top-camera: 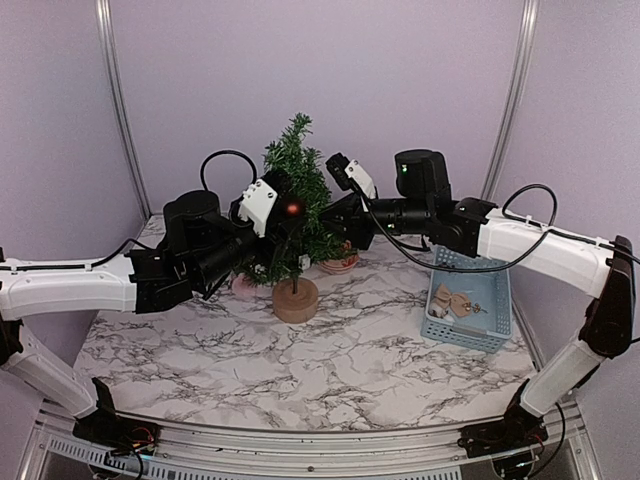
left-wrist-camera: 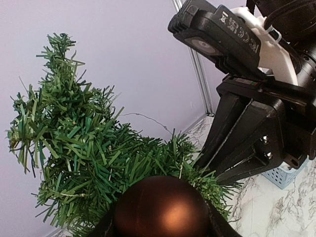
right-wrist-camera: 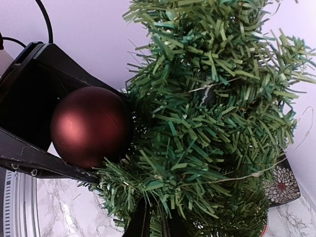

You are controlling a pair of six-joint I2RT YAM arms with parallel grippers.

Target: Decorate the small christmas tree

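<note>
The small christmas tree (top-camera: 298, 170) stands at the back centre on its round tan base (top-camera: 295, 300). My left gripper (top-camera: 290, 214) is shut on a matte red ball ornament (top-camera: 293, 209) and holds it against the tree's mid branches. The ball fills the bottom of the left wrist view (left-wrist-camera: 160, 207), with the tree (left-wrist-camera: 84, 143) just behind it. My right gripper (top-camera: 332, 226) reaches in from the right and is shut on a tree branch (right-wrist-camera: 173, 173); its fingers (right-wrist-camera: 143, 222) close among the needles. The ball also shows in the right wrist view (right-wrist-camera: 90, 126).
A light blue basket (top-camera: 495, 325) at the right holds tan ornaments (top-camera: 456, 301). A small patterned dish (top-camera: 341, 264) sits behind the tree, also in the right wrist view (right-wrist-camera: 282, 185). A pinkish item (top-camera: 243, 288) lies left of the base. Thin wire strands trail from the branches.
</note>
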